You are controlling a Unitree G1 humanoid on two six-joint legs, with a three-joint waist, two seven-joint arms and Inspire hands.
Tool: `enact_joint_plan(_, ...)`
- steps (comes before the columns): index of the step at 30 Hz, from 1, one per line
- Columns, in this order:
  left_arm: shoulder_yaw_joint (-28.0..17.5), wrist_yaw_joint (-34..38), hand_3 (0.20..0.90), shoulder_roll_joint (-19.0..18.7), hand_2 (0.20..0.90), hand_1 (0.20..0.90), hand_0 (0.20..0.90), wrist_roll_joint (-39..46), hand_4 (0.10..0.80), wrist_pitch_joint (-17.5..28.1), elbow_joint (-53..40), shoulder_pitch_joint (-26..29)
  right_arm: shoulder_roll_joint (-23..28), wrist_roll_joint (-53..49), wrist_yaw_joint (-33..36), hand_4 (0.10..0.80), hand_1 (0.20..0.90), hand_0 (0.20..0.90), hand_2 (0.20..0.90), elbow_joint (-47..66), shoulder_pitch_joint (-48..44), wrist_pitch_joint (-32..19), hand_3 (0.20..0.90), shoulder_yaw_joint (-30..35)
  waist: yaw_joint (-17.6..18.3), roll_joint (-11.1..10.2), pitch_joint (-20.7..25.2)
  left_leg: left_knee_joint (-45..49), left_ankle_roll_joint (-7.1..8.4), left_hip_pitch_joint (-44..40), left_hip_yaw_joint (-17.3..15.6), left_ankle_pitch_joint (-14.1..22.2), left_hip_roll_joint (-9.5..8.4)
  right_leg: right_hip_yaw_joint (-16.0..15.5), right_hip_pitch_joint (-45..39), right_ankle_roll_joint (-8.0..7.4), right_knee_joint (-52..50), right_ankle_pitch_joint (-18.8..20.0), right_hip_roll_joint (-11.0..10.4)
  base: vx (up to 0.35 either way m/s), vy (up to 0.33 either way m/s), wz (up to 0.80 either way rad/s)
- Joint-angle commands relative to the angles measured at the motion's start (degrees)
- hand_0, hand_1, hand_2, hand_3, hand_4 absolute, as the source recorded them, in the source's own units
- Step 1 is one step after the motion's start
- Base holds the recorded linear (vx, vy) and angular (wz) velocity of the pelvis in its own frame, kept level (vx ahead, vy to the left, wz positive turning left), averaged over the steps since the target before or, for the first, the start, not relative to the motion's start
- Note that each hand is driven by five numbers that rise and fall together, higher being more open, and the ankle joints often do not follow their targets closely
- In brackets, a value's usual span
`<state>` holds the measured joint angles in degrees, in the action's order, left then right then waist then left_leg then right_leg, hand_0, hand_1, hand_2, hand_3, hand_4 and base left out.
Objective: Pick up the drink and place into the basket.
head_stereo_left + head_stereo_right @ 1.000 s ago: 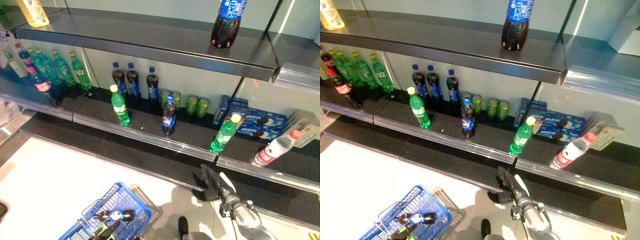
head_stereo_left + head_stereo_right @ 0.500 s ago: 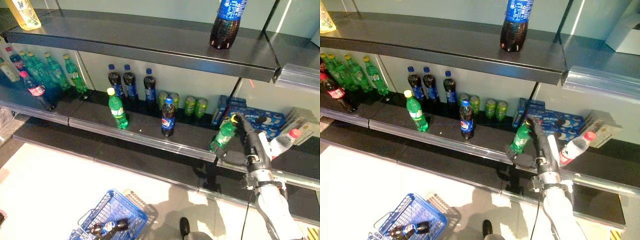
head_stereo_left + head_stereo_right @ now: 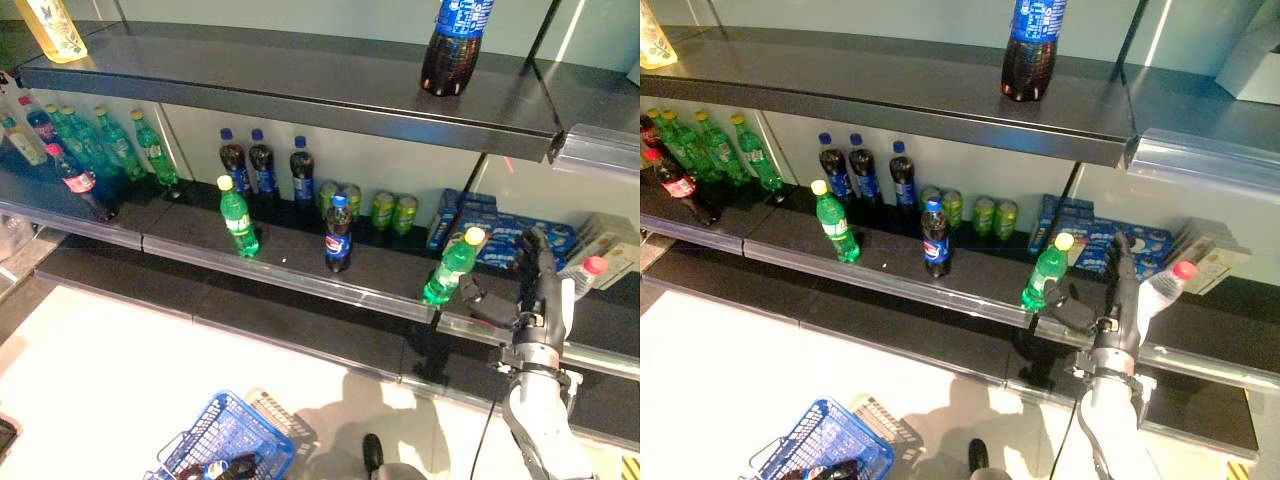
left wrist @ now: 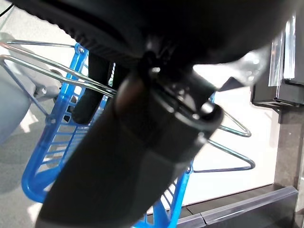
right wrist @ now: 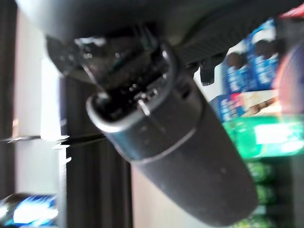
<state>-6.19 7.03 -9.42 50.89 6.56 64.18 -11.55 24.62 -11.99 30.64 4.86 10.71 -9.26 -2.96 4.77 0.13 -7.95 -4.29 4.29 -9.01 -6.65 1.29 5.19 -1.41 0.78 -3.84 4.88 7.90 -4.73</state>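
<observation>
My right hand [image 3: 535, 275] is raised in front of the middle shelf [image 3: 300, 262], fingers straight and pointing forward, thumb [image 3: 480, 300] spread toward the green bottle with a yellow cap [image 3: 447, 268]. That bottle leans near the shelf's front edge, just beside my hand on its left; the thumb lies close to its lower body, but I cannot tell whether they touch. My fingers are not curled round anything. On the other side of my hand a clear water bottle with a red cap [image 3: 578, 277] lies tilted, and blue biscuit packs [image 3: 490, 232] stand behind.

Further left on the same shelf stand a dark cola bottle with a blue cap [image 3: 337, 233], a second green bottle [image 3: 238, 216], three cola bottles [image 3: 264, 165] at the back and green cans [image 3: 390, 211]. A group of green and red-capped bottles [image 3: 95, 145] fills the left end. On the top shelf [image 3: 300, 80] stand a large cola bottle [image 3: 455, 45] and a yellow bottle [image 3: 52, 25].

The blue basket [image 3: 225, 445] hangs low at my left with a dark bottle [image 3: 222, 467] lying in it. In the left wrist view my left hand [image 4: 137, 142] fills the frame, over the basket's wire handles [image 4: 228, 128]; I cannot tell how its fingers are set.
</observation>
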Motion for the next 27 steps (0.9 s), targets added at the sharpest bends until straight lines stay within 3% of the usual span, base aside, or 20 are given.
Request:
enact_joint_plan(1,0.67,-2.98,0.200,0.72,0.300,0.300,0.300,0.97,0.100,3.42,-4.30,0.21,0.97,-1.06,2.11,0.800,0.900,0.900,0.900,6.03,-5.02,-3.60,0.900,1.07,-0.41,-1.27,0.01,12.16,-2.47,3.83,-0.59,5.44,-0.72,-1.57,-0.27,-2.13,-9.51,-7.10,-3.77,0.050,0.000,0.01)
enact_joint_plan(10,4.07,-2.10,0.200,0.70,0.300,0.300,0.300,2.26,0.100,2.78,-6.12,1.30,-0.06,-4.01,5.41,0.800,0.900,0.900,0.900,3.76,-8.96,-3.53,0.900,-1.23,-1.37,-0.67,-3.10,17.54,-2.43,7.66,0.55,5.92,-0.67,-2.26,1.53,-1.11,-12.71,-8.05,-3.92,0.028,-0.013,0.01)
enact_joint_plan(14,7.13,-0.94,0.200,0.30,0.300,0.300,0.300,4.43,0.100,3.28,-7.90,4.58,-0.39,-4.66,9.54,0.800,0.900,0.900,0.900,0.71,-15.91,-5.15,0.900,-1.31,-2.31,-0.31,-7.09,22.11,-2.62,13.94,2.36,5.91,-1.23,-2.38,5.85,0.04,-15.49,-8.26,-3.96,-0.152,-0.022,0.10)
enact_joint_plan(17,8.40,-0.23,0.200,-0.38,0.300,0.300,0.300,6.42,0.100,3.47,-9.16,7.20,-0.61,-4.71,14.16,0.800,0.900,0.900,0.900,-0.97,-22.33,-4.85,0.900,-0.95,-2.72,0.04,-10.62,24.97,-2.56,18.49,4.00,4.90,-1.52,-2.31,9.39,0.91,-17.44,-8.16,-3.84,-0.217,-0.019,0.17)
enact_joint_plan(27,9.34,0.13,0.200,-0.81,0.300,0.300,0.300,8.49,0.100,3.61,-10.87,9.51,-0.17,-3.83,20.51,0.800,0.900,0.900,0.900,-1.91,-31.11,-3.94,0.900,0.73,-3.57,1.33,-15.89,28.98,-2.45,25.32,6.23,2.04,-2.59,-2.54,13.53,2.15,-19.20,-7.86,-3.60,-0.071,-0.001,0.03)
